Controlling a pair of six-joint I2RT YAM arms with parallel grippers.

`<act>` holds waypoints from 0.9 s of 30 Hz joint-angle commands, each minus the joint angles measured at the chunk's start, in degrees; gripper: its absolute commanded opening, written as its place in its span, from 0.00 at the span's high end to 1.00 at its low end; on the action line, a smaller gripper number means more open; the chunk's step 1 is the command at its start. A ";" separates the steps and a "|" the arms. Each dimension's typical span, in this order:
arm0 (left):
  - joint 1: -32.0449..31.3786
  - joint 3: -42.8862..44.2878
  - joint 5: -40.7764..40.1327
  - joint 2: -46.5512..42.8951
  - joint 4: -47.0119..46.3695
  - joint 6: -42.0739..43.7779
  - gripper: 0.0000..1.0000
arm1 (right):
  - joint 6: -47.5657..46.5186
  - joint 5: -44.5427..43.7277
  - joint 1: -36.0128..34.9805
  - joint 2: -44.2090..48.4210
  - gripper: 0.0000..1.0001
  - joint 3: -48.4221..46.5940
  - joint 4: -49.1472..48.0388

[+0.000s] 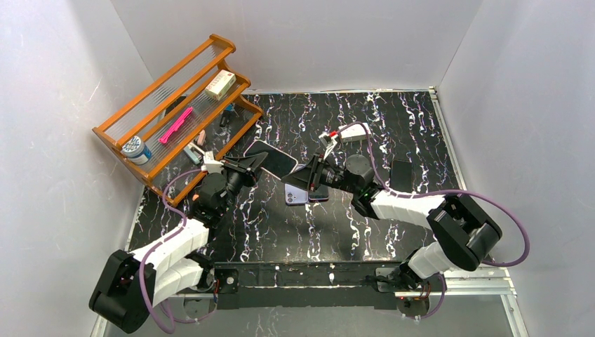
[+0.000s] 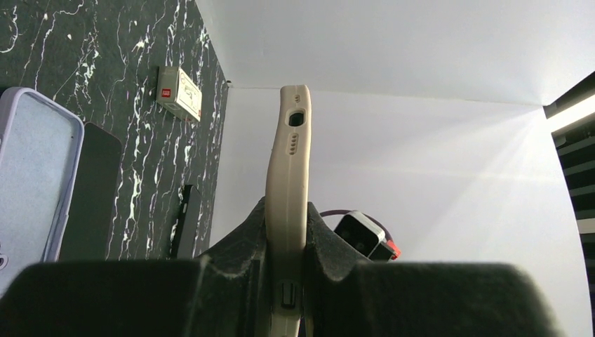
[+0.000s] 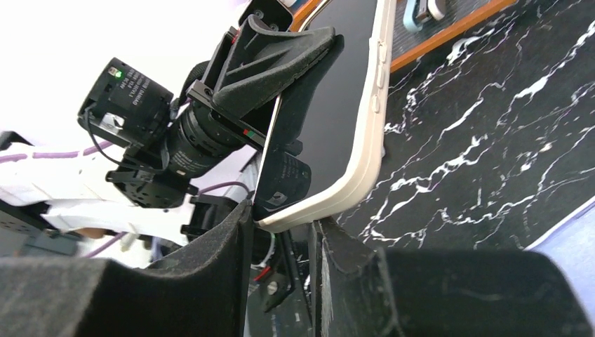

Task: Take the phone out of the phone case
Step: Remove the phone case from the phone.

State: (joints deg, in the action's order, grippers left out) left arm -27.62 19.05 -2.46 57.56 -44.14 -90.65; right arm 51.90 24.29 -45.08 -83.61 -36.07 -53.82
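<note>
Found left gripper (image 2: 286,235) clamped across the faces of the beige phone case (image 2: 288,154), held edge-on above the table (image 1: 414,126). Noted the phone (image 3: 337,84) seated inside the case. Observed right gripper (image 3: 281,242) straddling the case's corner; could not tell whether gripping. Saw a lilac case (image 1: 296,196) lying below, wooden rack (image 1: 175,105) beyond.

your left arm (image 1: 172,246) reaches forward and inward from its base, wrist lifted, left gripper (image 1: 243,166) pointing right with jaws clamped flat on one long side of the phone case (image 1: 270,158). your right arm (image 1: 407,207) folds back across to the left, forearm stretched out, right gripper (image 1: 307,177) facing the left one almost nose to nose, jaws straddling the case's corner.
</note>
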 commanded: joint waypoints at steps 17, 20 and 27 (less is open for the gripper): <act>-1.12 1.99 6.17 -1.26 -2.18 -0.26 1.00 | -34.85 1.18 -0.75 0.15 0.99 -8.60 11.54; -1.13 2.21 6.07 -1.55 -2.18 0.36 1.00 | -35.89 1.53 -0.80 -0.26 0.99 -9.04 12.26; -0.86 3.03 7.16 -0.83 -2.26 2.99 1.00 | -37.18 -0.36 -0.07 -0.44 0.99 -9.87 15.10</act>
State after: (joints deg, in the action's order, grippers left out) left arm -26.76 19.16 -2.52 57.60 -43.05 -89.86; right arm 17.98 28.42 -45.98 -83.81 -42.37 -37.54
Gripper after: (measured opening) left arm 0.132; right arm 0.299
